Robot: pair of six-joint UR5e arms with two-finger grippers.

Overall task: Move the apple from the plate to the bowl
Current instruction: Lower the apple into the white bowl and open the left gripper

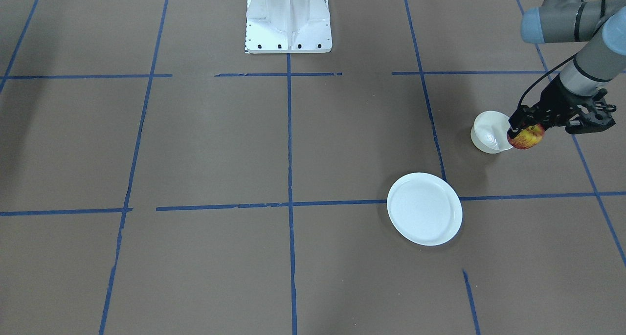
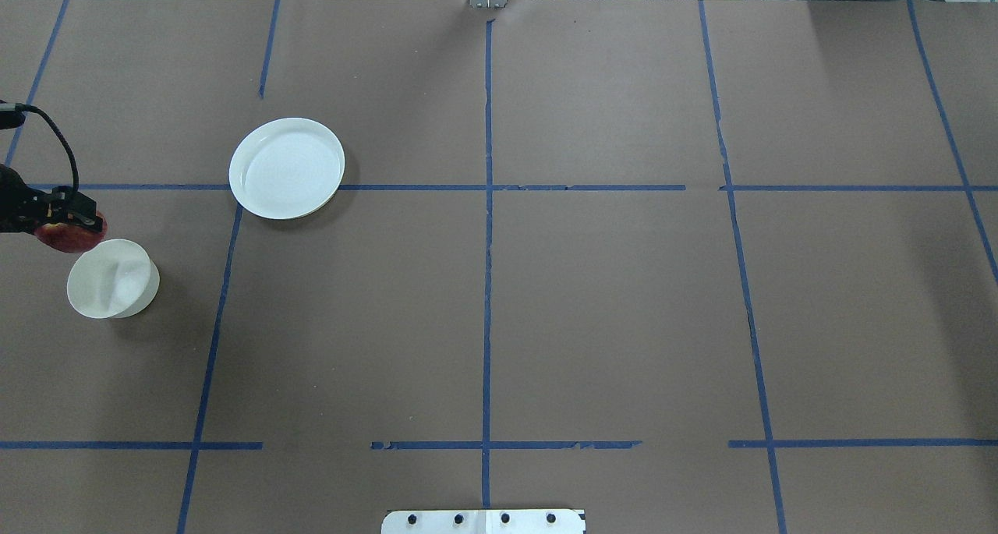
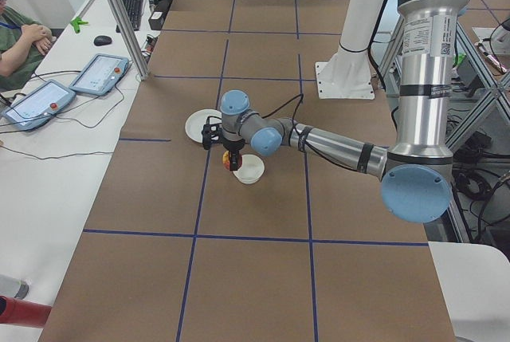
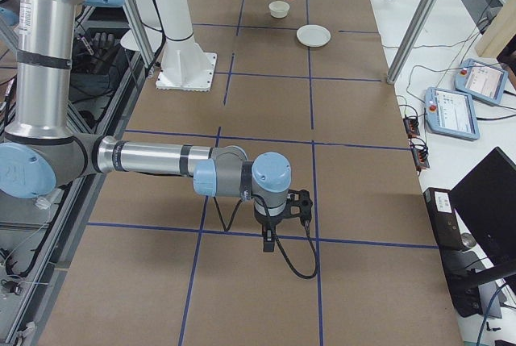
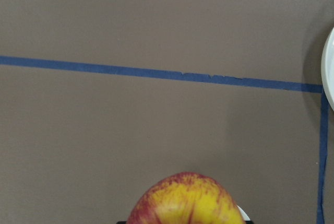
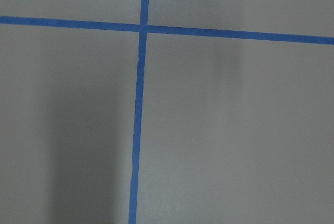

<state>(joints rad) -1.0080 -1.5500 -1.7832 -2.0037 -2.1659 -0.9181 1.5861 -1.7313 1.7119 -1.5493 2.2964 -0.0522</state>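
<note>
My left gripper point(image 1: 524, 128) is shut on the red and yellow apple point(image 1: 527, 137) and holds it above the table, beside the rim of the small cream bowl point(image 1: 488, 132). In the overhead view the apple point(image 2: 70, 236) hangs just off the far left edge of the bowl point(image 2: 109, 278). The apple fills the bottom of the left wrist view point(image 5: 185, 200). The flat white plate point(image 1: 424, 209) lies empty, apart from the bowl. My right gripper point(image 4: 278, 233) shows only in the exterior right view, low over bare table; it is open.
The white robot base point(image 1: 288, 22) stands at the table's middle edge. Blue tape lines cross the brown table. Off the table, an operator point(image 3: 20, 39) sits by two tablets point(image 3: 100, 75). A metal post point(image 3: 123, 19) stands at that side.
</note>
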